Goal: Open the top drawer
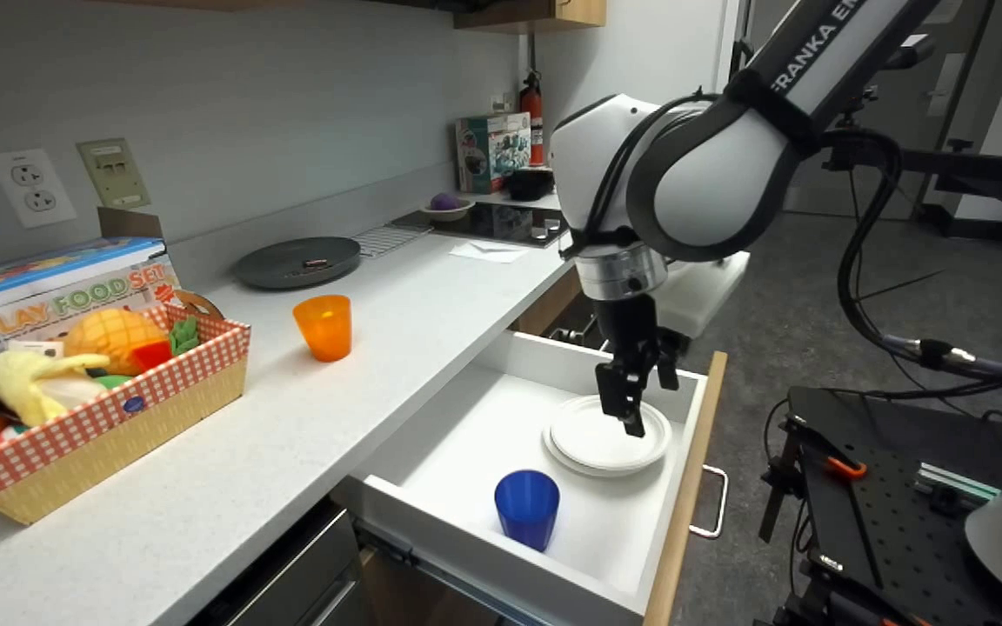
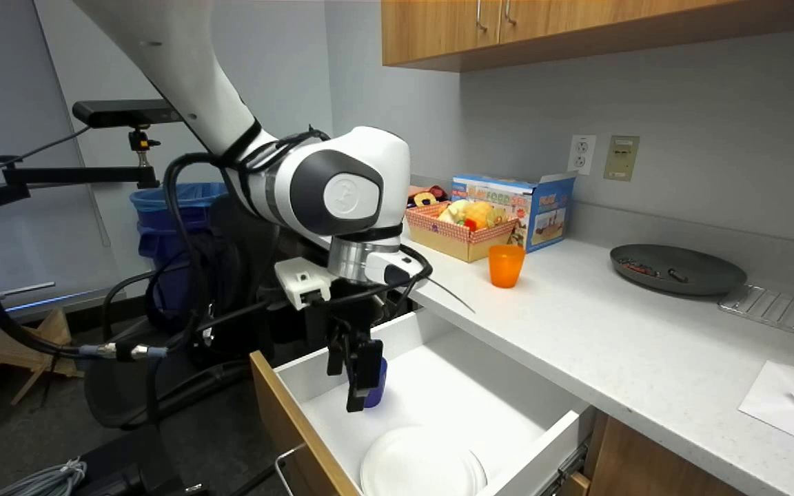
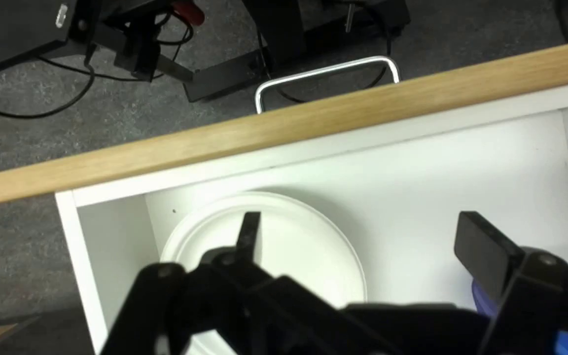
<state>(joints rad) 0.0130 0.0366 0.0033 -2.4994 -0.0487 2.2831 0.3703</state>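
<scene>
The robot arm reads "FRANKA EM", cut off, and the box "PLAY FOOD SET".

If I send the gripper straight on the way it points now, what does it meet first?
Probably the plates: in the wrist view, one side of the open gripper lines up with them, the other with the bare bottom of the drawer, near the cup. Its height above them is hard to judge.

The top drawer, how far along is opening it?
Done so far: the top drawer is well out from under the counter, with white plates and a blue cup showing inside. Under way: nothing gripped; the open hand hangs over the drawer, off the handle. Left: I can't tell if it slides further.
</scene>
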